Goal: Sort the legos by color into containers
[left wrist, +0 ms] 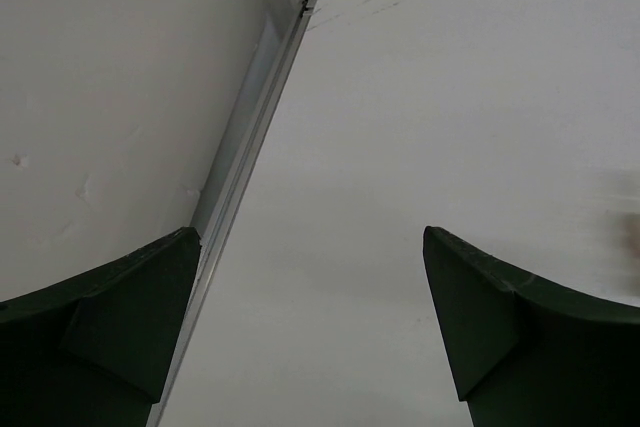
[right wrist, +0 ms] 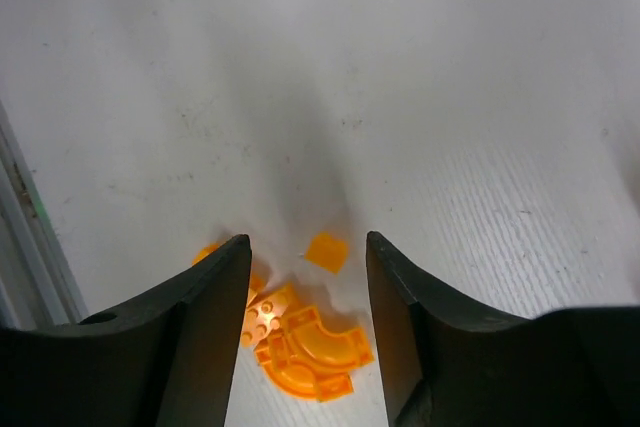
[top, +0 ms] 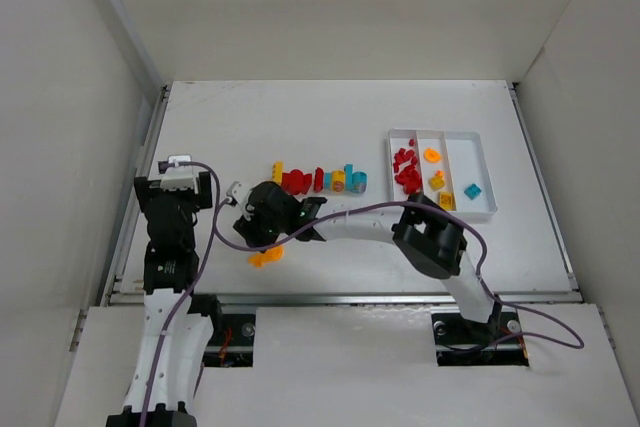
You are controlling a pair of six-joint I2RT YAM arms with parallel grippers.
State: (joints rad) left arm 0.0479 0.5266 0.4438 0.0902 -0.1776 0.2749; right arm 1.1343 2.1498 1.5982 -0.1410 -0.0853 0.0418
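White table (top: 400, 117), orange legos (right wrist: 300, 347) low between the spread right pincer (right wrist: 308, 239), seemingly ungripped.

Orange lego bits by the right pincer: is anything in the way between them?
Nothing visible. The right pincer hangs right over the small orange plastic lego pieces, jaws apart on either side of them.

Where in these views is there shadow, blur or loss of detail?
Right wrist view: a soft grey shadow lies on the table ahead of the right gripper, while the orange legos between its fingers look sharp. Left wrist view: the left gripper shows dark, with almost no detail, and a blurred smudge sits at the right edge. Top view: even light, no glare.
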